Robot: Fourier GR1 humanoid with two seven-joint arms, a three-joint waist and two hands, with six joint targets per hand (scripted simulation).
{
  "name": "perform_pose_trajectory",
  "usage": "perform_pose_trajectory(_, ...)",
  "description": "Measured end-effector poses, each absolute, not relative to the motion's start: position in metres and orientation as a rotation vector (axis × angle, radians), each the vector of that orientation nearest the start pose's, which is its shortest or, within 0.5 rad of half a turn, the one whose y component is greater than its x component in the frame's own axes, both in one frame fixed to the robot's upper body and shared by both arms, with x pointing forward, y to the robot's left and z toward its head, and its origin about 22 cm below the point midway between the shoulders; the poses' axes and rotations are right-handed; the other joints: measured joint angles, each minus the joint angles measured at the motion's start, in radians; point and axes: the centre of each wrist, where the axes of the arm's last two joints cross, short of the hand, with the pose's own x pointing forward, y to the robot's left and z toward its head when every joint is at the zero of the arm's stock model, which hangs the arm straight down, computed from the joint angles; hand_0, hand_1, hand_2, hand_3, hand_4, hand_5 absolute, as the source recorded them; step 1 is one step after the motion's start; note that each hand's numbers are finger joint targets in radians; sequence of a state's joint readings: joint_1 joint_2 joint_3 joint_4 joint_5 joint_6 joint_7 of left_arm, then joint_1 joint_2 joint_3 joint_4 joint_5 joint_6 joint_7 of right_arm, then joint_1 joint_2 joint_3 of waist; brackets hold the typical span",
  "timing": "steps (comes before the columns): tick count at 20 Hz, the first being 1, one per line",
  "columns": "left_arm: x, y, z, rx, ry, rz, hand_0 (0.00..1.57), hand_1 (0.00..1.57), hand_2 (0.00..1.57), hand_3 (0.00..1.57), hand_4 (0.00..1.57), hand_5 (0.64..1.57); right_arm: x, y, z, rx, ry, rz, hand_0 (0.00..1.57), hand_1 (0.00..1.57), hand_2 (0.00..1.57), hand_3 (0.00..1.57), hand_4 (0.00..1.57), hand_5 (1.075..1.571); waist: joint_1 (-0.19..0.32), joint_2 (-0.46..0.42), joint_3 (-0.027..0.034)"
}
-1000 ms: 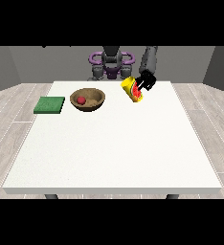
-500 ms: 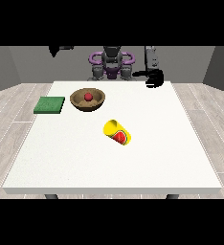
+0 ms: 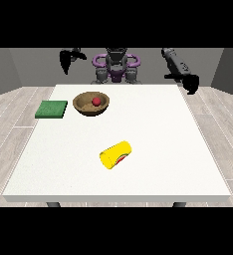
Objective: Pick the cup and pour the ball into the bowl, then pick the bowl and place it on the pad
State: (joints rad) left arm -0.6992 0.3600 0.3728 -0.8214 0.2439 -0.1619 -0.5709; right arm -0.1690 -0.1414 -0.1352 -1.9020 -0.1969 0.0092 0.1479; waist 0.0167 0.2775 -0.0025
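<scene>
A yellow cup with a red print lies on its side near the middle of the white table, held by no hand. The red ball rests inside the brown wooden bowl at the table's back left. A green pad lies flat left of the bowl. The hand at the view's right hangs beyond the table's back right corner, far from the cup. The hand at the view's left is raised above the back left corner, behind the bowl. Neither hand holds anything.
The robot's torso stands behind the table's far edge. Grey plank floor surrounds the table on all sides.
The cup, held a second ago by the hand at the view's right, now lies on the table and has rolled a little. That hand has swung out to the right and back.
</scene>
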Motion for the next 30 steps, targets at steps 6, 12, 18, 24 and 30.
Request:
perform_pose_trajectory(6, 0.403, 0.378, 0.169, 0.044, -2.204, 0.051, 0.0, 0.0, 0.0, 0.0, 0.0, 1.522, 0.279, -0.27, 0.087, 0.053, -1.869, -0.097, 0.0, 0.0, 0.0, 0.0, 0.4, 1.569, 0.022, 0.028, 0.0034)
perform_pose_trajectory(12, 0.398, 0.397, 0.235, 0.098, -2.245, -0.011, 0.0, 0.0, 0.0, 0.0, 0.0, 1.541, 0.298, -0.278, 0.043, 0.096, -1.835, -0.138, 0.0, 0.0, 0.0, 0.0, 0.33, 1.571, 0.013, 0.061, 0.0041)
perform_pose_trajectory(18, 0.388, 0.405, 0.281, 0.117, -2.279, -0.045, 0.0, 0.0, 0.0, 0.0, 0.0, 1.542, 0.314, -0.299, 0.009, 0.098, -1.794, -0.172, 0.0, 0.0, 0.0, 0.0, 0.31, 1.568, 0.017, 0.073, 0.0041)
perform_pose_trajectory(24, 0.381, 0.409, 0.31, 0.117, -2.279, -0.037, 0.0, 0.0, 0.0, 0.0, 0.0, 1.538, 0.333, -0.292, -0.007, 0.13, -1.713, -0.212, 0.0, 0.0, 0.0, 0.0, 0.41, 1.57, 0.009, 0.054, 0.0039)
perform_pose_trajectory(30, 0.375, 0.405, 0.329, 0.103, -2.307, -0.049, 0.0, 0.0, 0.0, 0.0, 0.04, 1.525, 0.344, -0.299, -0.009, 0.131, -1.724, -0.234, 0.0, 0.0, 0.0, 0.0, 0.34, 1.57, 0.021, 0.062, -0.0102)
